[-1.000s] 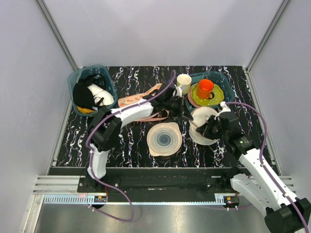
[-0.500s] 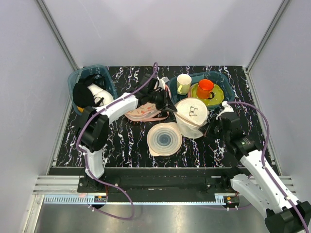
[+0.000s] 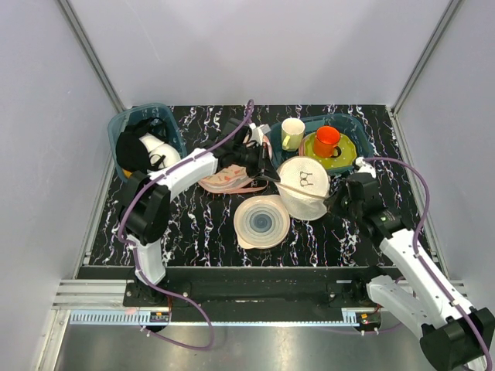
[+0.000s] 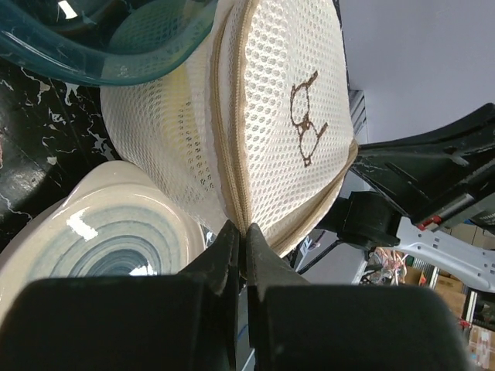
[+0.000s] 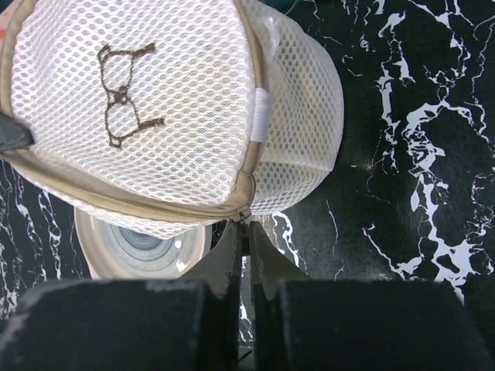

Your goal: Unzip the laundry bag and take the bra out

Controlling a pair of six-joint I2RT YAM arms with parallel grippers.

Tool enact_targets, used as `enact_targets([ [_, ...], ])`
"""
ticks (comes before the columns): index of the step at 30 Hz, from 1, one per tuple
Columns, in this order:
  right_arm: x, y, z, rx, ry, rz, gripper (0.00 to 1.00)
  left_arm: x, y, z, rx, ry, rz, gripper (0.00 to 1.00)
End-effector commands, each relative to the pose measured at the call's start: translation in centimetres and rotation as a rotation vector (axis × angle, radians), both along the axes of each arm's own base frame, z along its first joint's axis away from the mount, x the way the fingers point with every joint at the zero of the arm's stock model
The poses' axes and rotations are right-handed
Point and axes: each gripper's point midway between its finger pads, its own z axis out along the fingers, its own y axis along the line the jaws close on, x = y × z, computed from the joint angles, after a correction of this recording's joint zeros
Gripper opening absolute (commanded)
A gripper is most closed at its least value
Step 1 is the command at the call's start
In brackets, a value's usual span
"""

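The laundry bag (image 3: pixel 303 188) is a white round mesh pouch with a black glasses drawing on its flat face, held up tilted between both grippers. My left gripper (image 3: pixel 271 179) is shut on the tan zip seam at the bag's left edge; the left wrist view shows the seam (image 4: pixel 236 154) running into the closed fingertips (image 4: pixel 232 239). My right gripper (image 3: pixel 331 202) is shut on the small zip pull (image 5: pixel 247 216) at the bag's right rim. The zip (image 5: pixel 116 197) looks closed along the rim. The bag also fills the right wrist view (image 5: pixel 155 116). The bra is not in view.
A pale ringed disc (image 3: pixel 261 221) lies just below the bag. A pink patterned cloth (image 3: pixel 226 179) lies under my left arm. A teal bin (image 3: pixel 124 124) with dark clothes is at back left. Another teal bin (image 3: pixel 357 133) holds a plate, an orange mug (image 3: pixel 326 141) and a cream cup (image 3: pixel 292 133).
The bag has been lifted off the table and pulled left, now tilted with its drawing facing up. My left gripper drew back left with the seam. My right gripper shifted slightly right.
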Motion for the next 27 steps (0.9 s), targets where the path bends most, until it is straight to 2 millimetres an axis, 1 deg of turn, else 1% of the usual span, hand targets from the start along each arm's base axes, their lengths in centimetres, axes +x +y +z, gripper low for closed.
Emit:
enact_targets([
  [1,0.4,-3.7,0.6,-0.104,-0.023,-0.135,0.2,1.2,1.7,3.0,-0.025,-0.105,0.035,0.0],
  [2,0.3,-3.8,1.1,-0.105,-0.031,-0.138,0.57,1.1,1.5,3.1,-0.024,-0.105,0.037,0.0],
  [3,-0.1,-3.9,1.2,-0.11,-0.018,-0.14,0.69,1.1,1.3,3.1,-0.021,-0.105,0.039,0.0],
  [4,-0.1,-3.9,3.1,-0.097,-0.049,-0.138,0.77,1.3,1.3,2.6,0.003,-0.118,0.056,0.0],
  [5,-0.3,-3.8,3.9,-0.096,-0.054,-0.126,0.83,0.7,0.9,2.2,0.036,-0.114,0.048,0.0],
  [6,-0.9,-3.7,4.3,-0.093,-0.037,-0.111,0.87,0.5,0.8,2.1,0.055,-0.125,0.048,0.0],
  [7,-0.9,-3.5,6.1,-0.078,-0.066,-0.102,0.89,0.5,0.7,1.9,0.077,-0.142,0.06,0.0],
  [9,-1.0,-2.8,7.1,-0.049,-0.08,-0.072,0.9,-0.4,-0.3,1.7,0.077,-0.146,0.045,0.0],
  [10,-0.8,-2.5,7.6,-0.032,-0.091,-0.062,0.9,-0.7,-0.8,1.7,0.076,-0.147,0.037,0.0],
  [11,-0.6,-2.1,7.6,-0.016,-0.094,-0.055,0.9,-1.6,-1.8,1.5,0.071,-0.144,0.013,0.0],
  [12,-0.1,-1.4,7.9,0.014,-0.112,-0.038,0.89,-1.9,-2.6,1.9,0.061,-0.148,0.002,0.0],
  [13,0.2,-0.9,7.2,0.025,-0.093,-0.026,0.86,-2.3,-3.1,1.8,0.061,-0.144,-0.01,0.0],
  [14,0.8,-0.3,7.5,0.057,-0.111,-0.019,0.83,-3.3,-4.1,1.8,0.054,-0.137,-0.035,0.0],
  [15,0.8,0.6,7.4,0.094,-0.103,0.013,0.81,-3.7,-4.5,2.0,0.041,-0.139,-0.048,0.0],
  [16,1.0,1.0,6.6,0.107,-0.09,0.019,0.78,-4.2,-4.8,2.2,0.03,-0.133,-0.061,0.0],
  [17,1.0,1.6,6.5,0.133,-0.085,0.033,0.76,-4.3,-5.0,2.4,0.022,-0.137,-0.063,0.07],
  [18,1.2,1.7,6.3,0.144,-0.083,0.032,0.74,-4.4,-5.0,2.7,0.014,-0.142,-0.061,0.31],
  [19,1.3,1.7,5.5,0.133,-0.057,0.024,0.7,-4.6,-4.9,2.5,0.013,-0.136,-0.065,0.41],
  [21,1.1,1.3,4.5,0.112,-0.025,0.007,0.68,-4.8,-4.6,2.6,0.014,-0.141,-0.067,0.57],
  [24,1.0,1.2,4.2,0.116,-0.031,0.006,0.68,-5.0,-4.2,2.3,0.018,-0.131,-0.067,0.59],
  [27,1.1,1.4,4.4,0.132,-0.038,0.006,0.68,-4.8,-4.0,2.3,0.009,-0.126,-0.059,0.59],
])
